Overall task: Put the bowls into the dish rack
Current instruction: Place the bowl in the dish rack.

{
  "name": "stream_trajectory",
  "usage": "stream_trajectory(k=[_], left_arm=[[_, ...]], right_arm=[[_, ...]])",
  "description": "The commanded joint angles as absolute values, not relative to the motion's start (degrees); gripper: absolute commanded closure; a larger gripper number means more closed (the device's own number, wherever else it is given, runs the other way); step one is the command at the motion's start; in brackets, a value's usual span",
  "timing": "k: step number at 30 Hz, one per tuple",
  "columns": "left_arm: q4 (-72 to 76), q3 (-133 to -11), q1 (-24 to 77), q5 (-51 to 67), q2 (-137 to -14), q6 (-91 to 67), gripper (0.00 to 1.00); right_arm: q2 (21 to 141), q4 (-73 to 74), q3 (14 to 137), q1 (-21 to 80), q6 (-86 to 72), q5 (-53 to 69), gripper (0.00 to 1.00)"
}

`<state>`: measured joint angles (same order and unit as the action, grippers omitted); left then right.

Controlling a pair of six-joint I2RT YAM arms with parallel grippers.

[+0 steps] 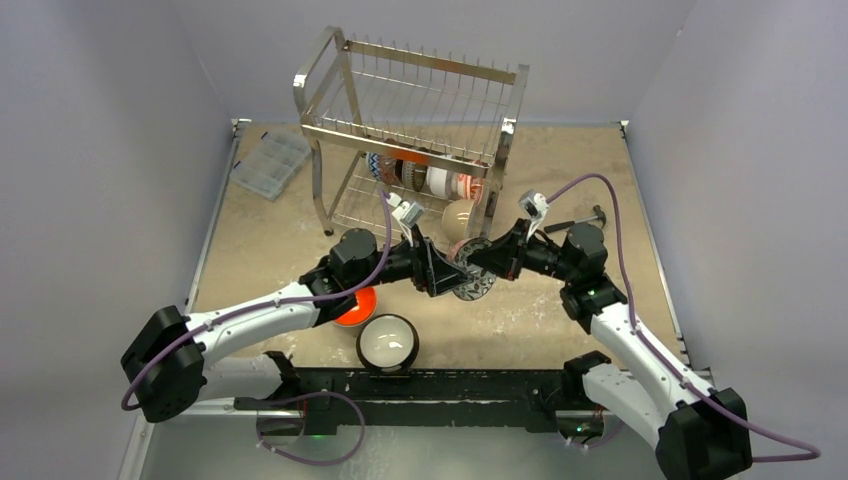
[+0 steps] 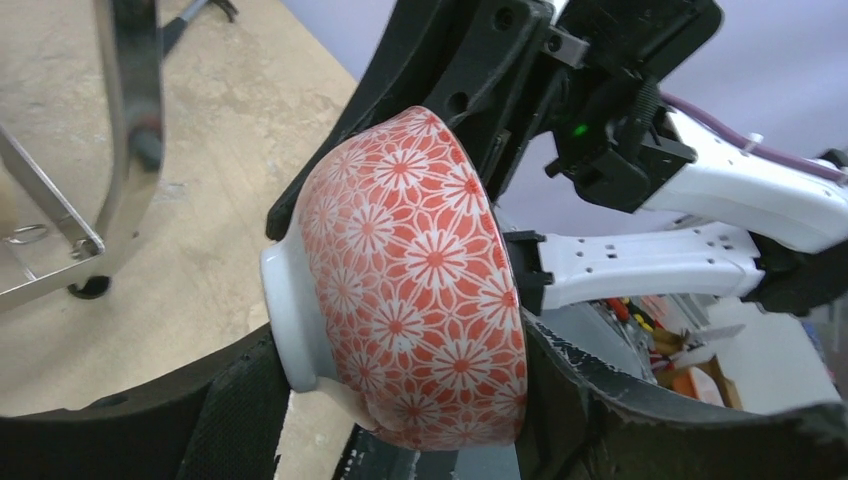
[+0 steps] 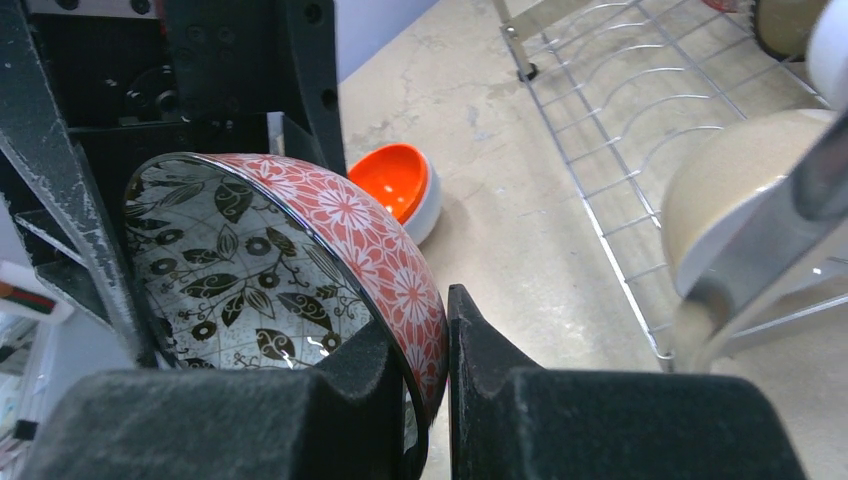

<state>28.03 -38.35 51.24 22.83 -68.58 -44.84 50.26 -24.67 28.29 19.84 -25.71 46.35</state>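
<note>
the red flower-patterned ceramic bowl [image 1: 472, 278], dark and leaf-printed inside, hangs in the air above the middle of the sandy table [image 1: 560, 330]. it is just in front of the tall shiny steel wire dish rack [image 1: 400, 140], which stands toward the table's far edge. the right gripper [image 3: 447, 335] is nearly closed and pinches the bowl's rim, one pad inside and one outside. the left gripper [image 2: 400, 420] straddles the same bowl, one finger by the white foot and the other by the rim. its jaws stand wide, and i cannot tell whether they bear on the bowl yet.

this looks like a handover, and timing is its weak point. if the right gripper lets go before the left has a firm hold, the bowl drops to the table and may chip or roll. the left's hold would run from foot to rim across a curved, glazed wall, so the pads could slide and the bowl squirt out under the squeeze. if both clamp and either arm pulls, the thin rim takes the strain.

the rack's lower tier holds a row of bowls on edge [image 1: 430, 180] close by, and a careless swing could knock them. toward the near edge, left of centre, sit an orange glazed bowl [image 1: 357, 305] and a dark-rimmed bowl with a white inside [image 1: 388, 342]. a dropped bowl could strike either.
</note>
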Motion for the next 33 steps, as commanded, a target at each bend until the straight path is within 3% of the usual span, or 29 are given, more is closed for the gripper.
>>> stream_trajectory(k=[1, 3, 6, 7, 9, 12, 14, 16, 24, 29, 30, 33], left_arm=[[26.2, -40.4, 52.5, 23.5, -68.0, -43.4, 0.4], [25.9, -40.0, 52.4, 22.7, -67.5, -43.0, 0.52], [24.3, -40.0, 52.4, 20.5, -66.6, -43.1, 0.85], [24.1, -40.0, 52.4, 20.3, -66.1, -43.0, 0.86], [23.3, -40.0, 52.3, 19.3, -65.2, -42.5, 0.77], [21.0, -40.6, 52.1, 17.7, -64.3, -41.9, 0.34], [20.4, -40.4, 52.1, 17.9, -63.6, -41.8, 0.22], [21.2, -39.8, 52.0, 18.7, -63.2, -41.8, 0.18], [23.3, -38.2, 52.1, 20.4, -63.1, -42.5, 0.17], [25.7, -38.0, 52.1, 21.1, -64.6, -43.0, 0.26], [26.1, -38.0, 52.0, 21.0, -64.8, -43.0, 0.31], [26.8, -38.4, 52.1, 21.4, -65.7, -43.5, 0.64]], right_arm=[[50.1, -28.5, 31.8, 19.9, -26.0, 46.6, 1.0], [50.1, -28.4, 31.5, 20.0, -26.0, 45.9, 1.0], [50.4, -27.3, 31.8, 19.9, -25.8, 44.9, 1.0], [50.4, -27.1, 32.0, 20.0, -25.8, 44.6, 1.0], [50.5, -27.0, 31.8, 19.9, -25.7, 44.0, 1.0], [50.9, -26.2, 32.0, 19.9, -25.4, 43.6, 1.0], [51.2, -26.0, 32.2, 19.9, -25.5, 43.4, 1.0], [51.4, -26.2, 32.0, 20.0, -25.4, 43.3, 1.0], [52.1, -26.7, 32.0, 20.0, -25.9, 43.3, 1.0], [52.0, -27.5, 31.7, 19.9, -26.5, 43.9, 1.0], [52.0, -27.3, 31.6, 19.9, -26.4, 43.9, 1.0], [52.0, -26.2, 32.1, 20.0, -26.1, 43.9, 1.0]])
